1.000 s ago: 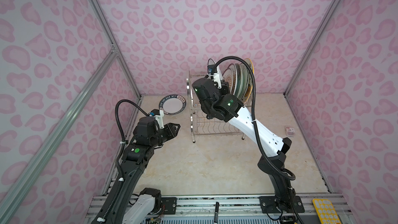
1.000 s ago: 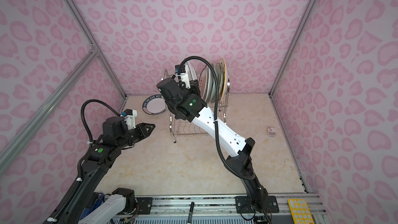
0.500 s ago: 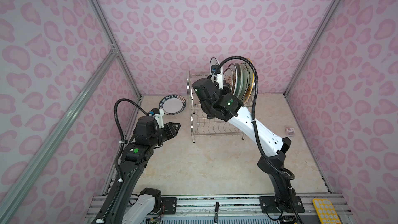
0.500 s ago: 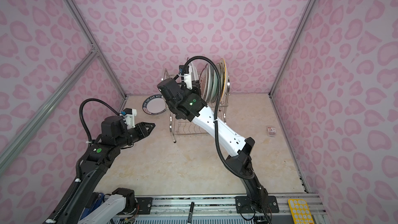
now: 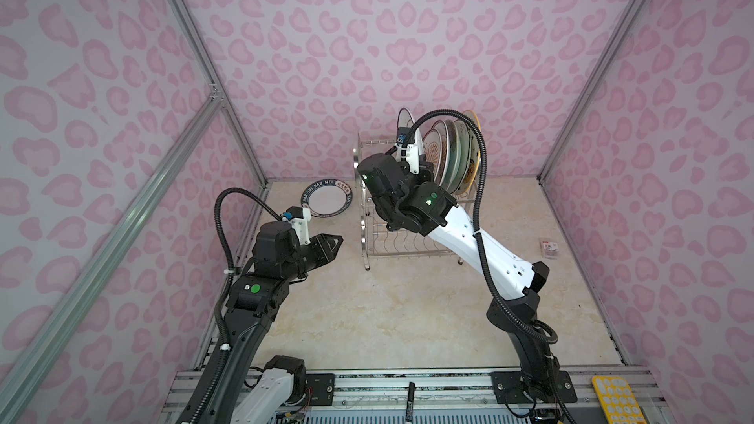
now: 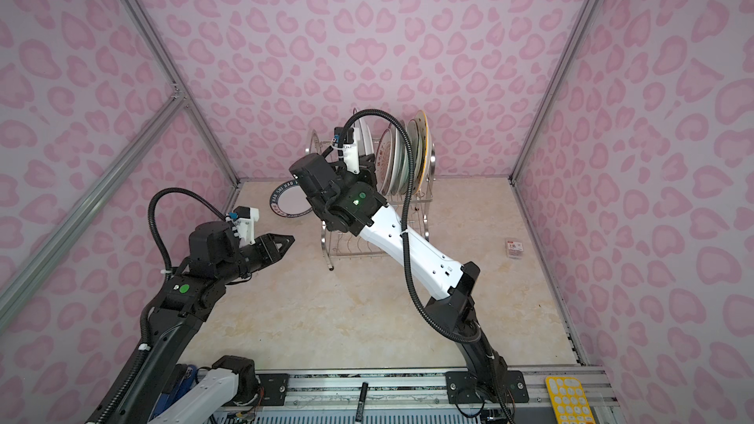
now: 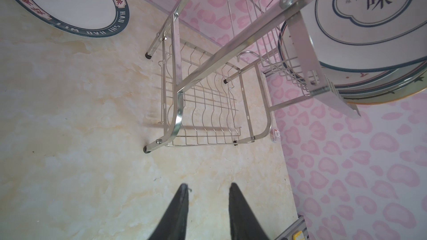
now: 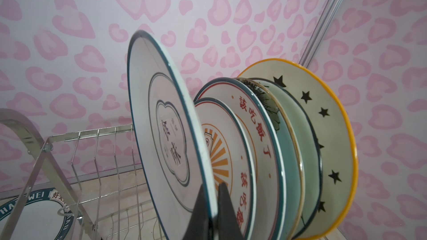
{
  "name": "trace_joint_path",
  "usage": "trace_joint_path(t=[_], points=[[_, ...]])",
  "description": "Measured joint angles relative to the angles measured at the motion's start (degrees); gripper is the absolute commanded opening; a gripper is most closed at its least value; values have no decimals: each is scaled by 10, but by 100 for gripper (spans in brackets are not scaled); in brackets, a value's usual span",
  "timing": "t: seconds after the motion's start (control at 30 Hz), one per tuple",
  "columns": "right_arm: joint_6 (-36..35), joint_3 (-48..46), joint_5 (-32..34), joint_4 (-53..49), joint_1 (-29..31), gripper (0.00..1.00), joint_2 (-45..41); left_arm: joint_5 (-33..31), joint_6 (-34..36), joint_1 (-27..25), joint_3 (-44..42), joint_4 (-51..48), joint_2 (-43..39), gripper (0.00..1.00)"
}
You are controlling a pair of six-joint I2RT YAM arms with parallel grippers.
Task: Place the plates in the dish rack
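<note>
The right fingers (image 8: 198, 218) are clamping the black-ringed plate (image 8: 161, 123) by its rim, upright for a dish rack (image 7: 178, 102) slot. The left fingers (image 7: 178, 213) are hovering apart, empty.

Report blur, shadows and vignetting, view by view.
Both top views: sharp, evenly lit, corners darkened. Left wrist view: shadow beneath the dish rack, its nearest bar blurred. Right wrist view: right pincer out of focus on the dark-rimmed plate; other plates crisp.

Left tool (image 7: 209, 185) low, slightly ajar; right tool (image 8: 213, 184) high, in tight pinch
</note>
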Motion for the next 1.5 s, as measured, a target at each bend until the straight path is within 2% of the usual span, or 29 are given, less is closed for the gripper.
trace_joint_path(t=[0.17, 0.5, 1.0, 1.5], points=[[-34, 0, 32, 35, 15, 0, 9, 7, 2, 0, 0, -1, -11, 33], [-41, 1, 60, 47, 17, 0, 10, 13, 15, 0, 9, -17, -19, 33], [97, 1, 12, -81, -23, 0, 10, 17, 14, 0, 8, -17, -13, 34], [107, 9, -13, -85, -25, 0, 20, 19, 14, 0, 8, -17, -14, 34]])
